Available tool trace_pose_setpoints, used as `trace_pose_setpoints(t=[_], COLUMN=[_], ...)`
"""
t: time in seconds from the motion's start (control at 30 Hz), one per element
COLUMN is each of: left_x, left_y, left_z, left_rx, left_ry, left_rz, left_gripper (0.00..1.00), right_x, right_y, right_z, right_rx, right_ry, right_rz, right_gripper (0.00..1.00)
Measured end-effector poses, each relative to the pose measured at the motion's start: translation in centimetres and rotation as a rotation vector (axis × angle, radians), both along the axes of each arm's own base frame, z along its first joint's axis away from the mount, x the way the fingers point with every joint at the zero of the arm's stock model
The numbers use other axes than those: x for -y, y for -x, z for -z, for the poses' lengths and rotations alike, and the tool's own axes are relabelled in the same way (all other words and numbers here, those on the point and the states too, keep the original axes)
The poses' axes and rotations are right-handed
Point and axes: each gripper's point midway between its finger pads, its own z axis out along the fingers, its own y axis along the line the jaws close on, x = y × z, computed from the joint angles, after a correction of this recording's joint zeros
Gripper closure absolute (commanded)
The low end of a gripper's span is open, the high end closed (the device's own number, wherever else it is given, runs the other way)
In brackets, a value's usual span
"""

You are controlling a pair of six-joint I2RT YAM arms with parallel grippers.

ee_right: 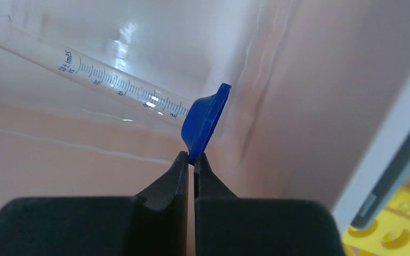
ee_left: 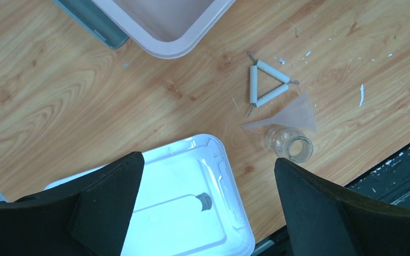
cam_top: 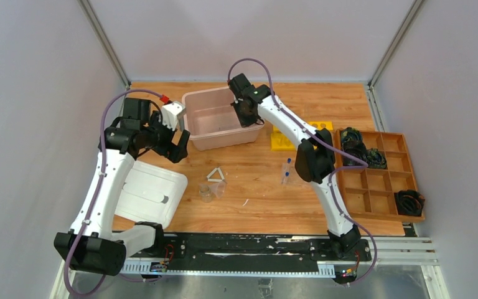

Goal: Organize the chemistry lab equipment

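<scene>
My right gripper is down inside the pink bin. In the right wrist view it is shut on the edge of the blue cap of a clear graduated tube, which slants up to the left against the bin wall. My left gripper is open and empty, hovering over the white lid. The white triangle, a small clear cup and a clear cone lie mid-table. Two more blue-capped tubes lie to the right.
A white lid lies at the front left. A yellow rack sits right of the bin. The wooden compartment tray with black coiled items stands at the right edge. A small white scrap lies near the front.
</scene>
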Motion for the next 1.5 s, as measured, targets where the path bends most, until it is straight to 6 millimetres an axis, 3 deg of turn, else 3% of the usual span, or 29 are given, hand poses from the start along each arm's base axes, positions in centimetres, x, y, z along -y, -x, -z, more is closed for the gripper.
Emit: trace_pose_setpoints(t=[0.17, 0.53, 0.7, 0.83, 0.93, 1.07, 1.13, 1.27, 1.37, 1.5], left_x=[0.0, 0.0, 0.0, -0.1, -0.2, -0.3, -0.3, -0.3, -0.2, 0.0], left_y=[0.1, 0.1, 0.1, 0.5, 0.8, 1.1, 1.2, 1.3, 1.4, 1.4], left_z=[1.4, 3.0, 3.4, 3.3, 2.9, 2.8, 3.0, 3.1, 3.1, 3.0], left_rx=[-0.037, -0.059, -0.063, -0.044, -0.02, -0.006, -0.008, -0.011, -0.01, -0.009], left_ry=[-0.015, -0.02, -0.02, -0.027, -0.032, -0.035, -0.038, -0.039, -0.035, -0.026], left_rz=[0.017, 0.034, 0.035, 0.045, 0.053, 0.058, 0.061, 0.069, 0.072, 0.077], left_gripper=[0.06, 0.07, 0.03, 0.0, 0.0, 0.0, 0.0, 0.0, 0.0, 0.0], right_x=[1.5, 0.9, 0.5, -0.6, -0.9, -0.8, -0.6, -0.4, -0.2, -0.4], right_y=[2.2, 5.9, 4.9, 2.3, 1.0, 0.1, -0.1, -0.3, -0.6, -1.0], right_z=[1.9, -0.8, -2.4, -4.0, -3.4, -1.1, 0.1, 1.4, 1.2, 0.2], right_rx=[-0.052, -0.052, -0.016, 0.062, 0.088, 0.082, 0.074, 0.068, 0.079, 0.107], right_ry=[0.039, -0.014, -0.029, -0.048, -0.033, 0.014, 0.042, 0.071, 0.073, 0.051], right_rz=[0.028, 0.035, 0.053, 0.09, 0.113, 0.131, 0.138, 0.148, 0.158, 0.173], right_gripper=[1.0, 1.0, 0.96, 0.92, 0.92, 0.89, 0.81, 0.57, 0.4, 0.3])
